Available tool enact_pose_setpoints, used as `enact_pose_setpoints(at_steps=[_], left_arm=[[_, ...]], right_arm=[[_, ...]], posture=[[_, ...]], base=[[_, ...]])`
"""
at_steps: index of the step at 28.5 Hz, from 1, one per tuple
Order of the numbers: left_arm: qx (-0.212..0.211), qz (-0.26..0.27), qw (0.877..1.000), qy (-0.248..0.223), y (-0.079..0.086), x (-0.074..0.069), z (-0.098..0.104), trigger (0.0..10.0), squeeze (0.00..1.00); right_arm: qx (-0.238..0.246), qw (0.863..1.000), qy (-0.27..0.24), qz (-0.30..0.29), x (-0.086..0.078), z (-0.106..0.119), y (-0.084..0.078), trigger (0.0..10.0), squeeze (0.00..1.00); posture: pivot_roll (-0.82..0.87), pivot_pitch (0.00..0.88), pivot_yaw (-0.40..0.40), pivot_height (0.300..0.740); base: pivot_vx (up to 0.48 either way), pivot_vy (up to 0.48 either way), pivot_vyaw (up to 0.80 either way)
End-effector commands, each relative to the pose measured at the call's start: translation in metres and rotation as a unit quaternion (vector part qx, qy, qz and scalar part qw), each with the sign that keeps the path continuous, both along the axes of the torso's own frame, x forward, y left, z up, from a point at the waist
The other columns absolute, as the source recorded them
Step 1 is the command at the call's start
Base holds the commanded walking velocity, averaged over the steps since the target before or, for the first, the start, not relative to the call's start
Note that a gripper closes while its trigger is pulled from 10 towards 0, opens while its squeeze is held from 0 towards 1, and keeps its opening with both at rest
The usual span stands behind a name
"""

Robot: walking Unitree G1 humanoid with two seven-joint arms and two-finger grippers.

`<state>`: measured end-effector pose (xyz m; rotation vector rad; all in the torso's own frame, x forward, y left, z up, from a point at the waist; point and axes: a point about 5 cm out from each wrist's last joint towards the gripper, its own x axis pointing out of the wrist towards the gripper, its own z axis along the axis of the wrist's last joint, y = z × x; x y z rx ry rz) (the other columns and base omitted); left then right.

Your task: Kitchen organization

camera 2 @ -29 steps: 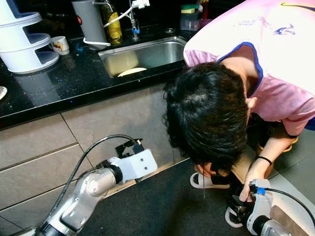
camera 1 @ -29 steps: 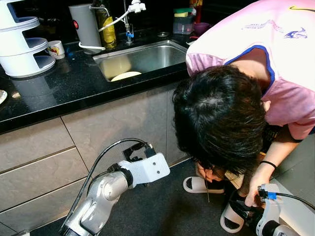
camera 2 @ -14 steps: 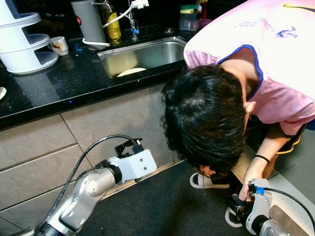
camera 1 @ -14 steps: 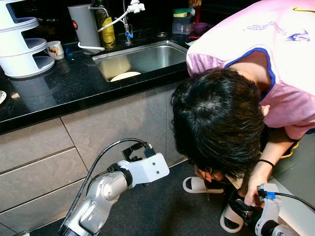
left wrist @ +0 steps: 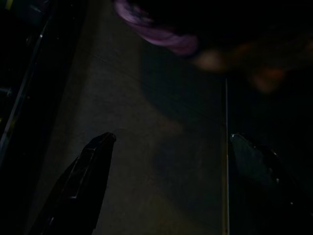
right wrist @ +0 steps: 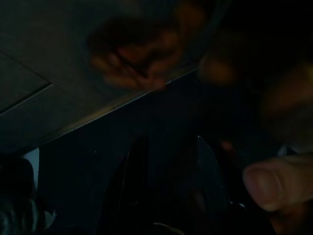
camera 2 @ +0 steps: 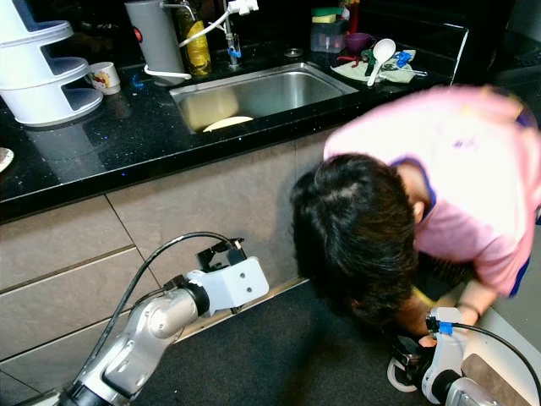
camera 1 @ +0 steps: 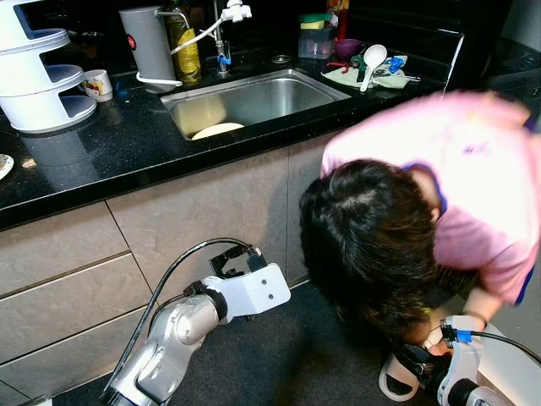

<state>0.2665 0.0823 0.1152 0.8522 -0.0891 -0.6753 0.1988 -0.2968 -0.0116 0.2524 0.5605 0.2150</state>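
Person in a pink shirt [camera 1: 473, 161] fills the right half of the head views, bent low w/ dark hair [camera 1: 372, 241] at centre-right; figure is blurred. Their hand [camera 1: 437, 338] sits at lower right, touching the right gripper [camera 1: 414, 365], which is down by the dark floor [camera 1: 279, 355] next to a white slipper [camera 1: 390, 379]. Right wrist view is v. dark: two fingers [right wrist: 132, 181] stand a little apart, nothing seen between them, a thumb [right wrist: 274, 183] just beside.

Left gripper [left wrist: 168, 147] at lower centre-left of head views, held in front of the grey cabinet door [camera 1: 211, 211]; wrist view shows its fingers [left wrist: 88, 171] spread wide, holding nothing.

Black countertop [camera 1: 101, 152] runs across the top. Steel sink [camera 1: 279, 93] at upper centre w/ a pale plate [camera 1: 217, 130] lying in its left part. White tiered rack [camera 1: 34, 68] and mug [camera 1: 95, 84] upper left; grey cylinder [camera 1: 145, 46] and yellowish bottle [camera 1: 184, 46] behind the sink, faucet [camera 1: 221, 25] beside them. White spoon [camera 1: 372, 61] on a cloth at upper right.
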Motion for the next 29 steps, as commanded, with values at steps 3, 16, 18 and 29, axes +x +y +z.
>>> enact_pose_setpoints(at_steps=[3,16,18,29], left_arm=[[0.007,0.003,1.0,0.003,0.002,0.003,-0.002,10.0,0.0],[0.006,0.002,1.0,0.003,0.0,0.002,-0.002,10.0,0.0],[0.007,0.002,1.0,0.003,0.0,0.002,-0.002,10.0,0.0],[0.006,0.002,1.0,0.004,0.0,0.001,-0.002,10.0,0.0]], right_arm=[[0.051,0.998,-0.04,-0.027,0.004,0.009,-0.004,10.0,0.0],[0.206,0.969,-0.106,0.081,0.014,0.042,0.013,10.0,0.0],[0.233,0.96,-0.114,0.109,0.012,0.048,0.019,10.0,0.0],[0.245,0.956,-0.107,0.12,0.007,0.052,0.023,10.0,0.0]], posture=[[-0.04,0.0,0.012,0.74],[-0.04,0.0,-0.006,0.74],[-0.03,0.0,-0.008,0.74],[-0.03,0.0,-0.007,0.74]], base=[[0.0,0.0,0.0],[0.0,0.0,0.0],[0.0,0.0,0.0],[0.0,0.0,0.0]])
